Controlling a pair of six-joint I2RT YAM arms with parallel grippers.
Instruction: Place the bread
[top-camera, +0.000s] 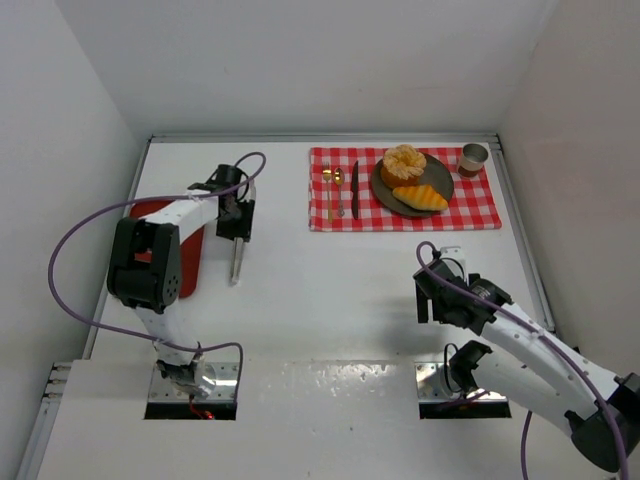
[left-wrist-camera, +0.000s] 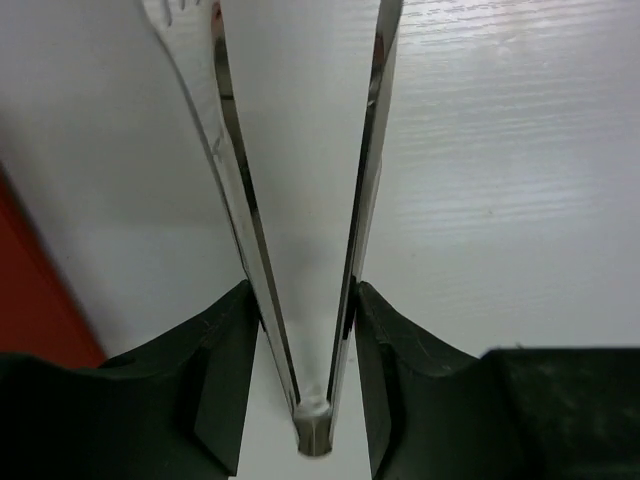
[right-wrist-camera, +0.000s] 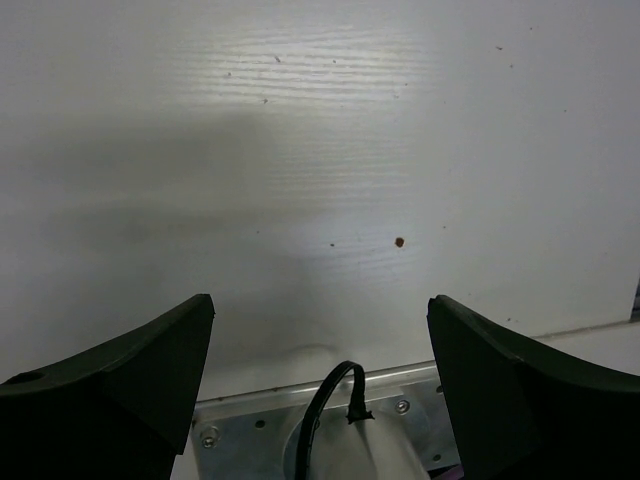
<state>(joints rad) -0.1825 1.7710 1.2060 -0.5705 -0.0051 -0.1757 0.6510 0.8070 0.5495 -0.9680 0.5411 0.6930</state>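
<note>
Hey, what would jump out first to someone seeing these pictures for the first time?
The red-checked cloth at the far right, its dark plate carrying a swirled bun and a croissant. Next, the left tool gripping metal tongs beside a red tray at the left.

The counter is white with a fine wood-like grain and a soft sheen. The tongs are polished, mirror-bright metal. The left gripper has matt black fingers. The checked mat looks like cloth; the plate is matt dark grey
</note>
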